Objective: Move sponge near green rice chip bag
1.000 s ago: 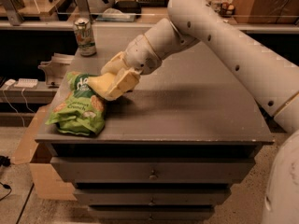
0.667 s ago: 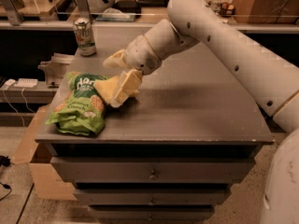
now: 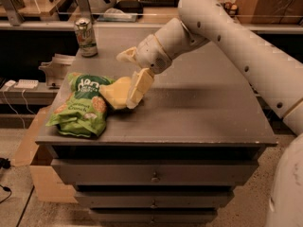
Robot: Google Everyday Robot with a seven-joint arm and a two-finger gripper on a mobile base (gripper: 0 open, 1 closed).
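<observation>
My hand (image 3: 133, 72) is wide open, empty; the sponge (image 3: 115, 92) touches the green rice chip bag (image 3: 83, 109), so I'd rise straight up, dragging nothing.

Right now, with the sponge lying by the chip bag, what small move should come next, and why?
Probably raise the tool up and away. It hangs open just beside the sponge, which lies on the table against the green rice chip bag, so the placing looks done.

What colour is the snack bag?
Bright green with white lettering: the bag, camera view. The gripper is close beside it.
</observation>
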